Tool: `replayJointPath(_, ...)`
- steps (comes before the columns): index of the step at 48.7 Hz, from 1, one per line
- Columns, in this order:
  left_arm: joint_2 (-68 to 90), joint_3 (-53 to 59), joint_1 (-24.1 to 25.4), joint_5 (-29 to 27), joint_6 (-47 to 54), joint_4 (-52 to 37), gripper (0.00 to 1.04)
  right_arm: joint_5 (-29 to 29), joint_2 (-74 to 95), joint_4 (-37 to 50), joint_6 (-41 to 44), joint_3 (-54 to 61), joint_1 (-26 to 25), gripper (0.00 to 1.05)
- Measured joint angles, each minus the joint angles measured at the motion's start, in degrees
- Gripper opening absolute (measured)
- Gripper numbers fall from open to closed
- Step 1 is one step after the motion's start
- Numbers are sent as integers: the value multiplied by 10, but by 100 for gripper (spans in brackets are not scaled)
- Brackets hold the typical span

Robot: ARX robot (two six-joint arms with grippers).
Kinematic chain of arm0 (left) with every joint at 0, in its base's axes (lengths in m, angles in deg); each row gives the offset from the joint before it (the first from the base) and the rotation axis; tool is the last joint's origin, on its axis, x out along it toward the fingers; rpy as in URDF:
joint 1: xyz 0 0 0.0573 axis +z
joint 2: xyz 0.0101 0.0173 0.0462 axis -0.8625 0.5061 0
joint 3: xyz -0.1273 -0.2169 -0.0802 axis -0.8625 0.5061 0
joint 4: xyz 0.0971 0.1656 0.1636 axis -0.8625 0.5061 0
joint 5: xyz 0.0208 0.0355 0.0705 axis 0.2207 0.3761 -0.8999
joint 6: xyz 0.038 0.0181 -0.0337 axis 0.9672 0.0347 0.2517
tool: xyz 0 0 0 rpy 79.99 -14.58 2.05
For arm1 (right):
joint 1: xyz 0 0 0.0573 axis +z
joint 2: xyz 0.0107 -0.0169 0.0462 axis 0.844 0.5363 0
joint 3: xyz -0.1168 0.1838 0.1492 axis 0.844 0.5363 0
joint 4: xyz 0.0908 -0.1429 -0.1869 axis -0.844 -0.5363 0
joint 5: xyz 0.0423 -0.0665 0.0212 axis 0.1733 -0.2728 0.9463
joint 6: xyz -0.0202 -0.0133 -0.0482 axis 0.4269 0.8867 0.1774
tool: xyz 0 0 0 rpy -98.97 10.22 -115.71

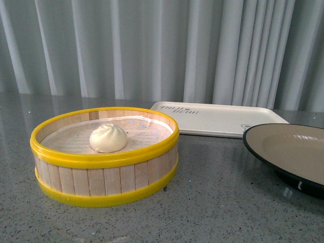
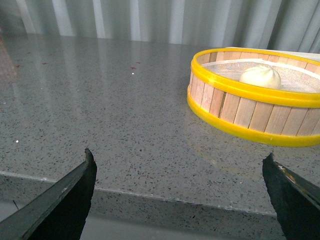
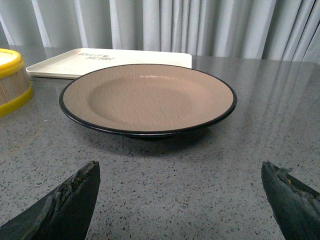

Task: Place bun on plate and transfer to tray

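The white pleated bun lies inside the yellow-rimmed wooden steamer basket at the left of the front view; it also shows in the left wrist view. The beige plate with a black rim stands empty at the right, and fills the right wrist view. The cream-white tray lies empty behind them. My left gripper is open and empty near the table's front edge, short of the basket. My right gripper is open and empty, just in front of the plate. Neither arm shows in the front view.
The grey speckled table carries everything; its front edge runs under the left gripper. Grey curtains hang behind. The steamer basket's edge stands beside the plate in the right wrist view, with the tray behind it.
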Motion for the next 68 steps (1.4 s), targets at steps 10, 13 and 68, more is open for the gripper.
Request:
replayJointPath(10, 0, 0, 0, 0, 0, 0, 98, 0, 0, 0, 0, 0, 0, 96)
replayJointPath(13, 0, 0, 0, 0, 0, 0, 98, 0, 0, 0, 0, 0, 0, 96)
replayJointPath(68, 322, -27, 64, -19, -133, -435, 98, 0, 0, 0, 0, 0, 0, 96)
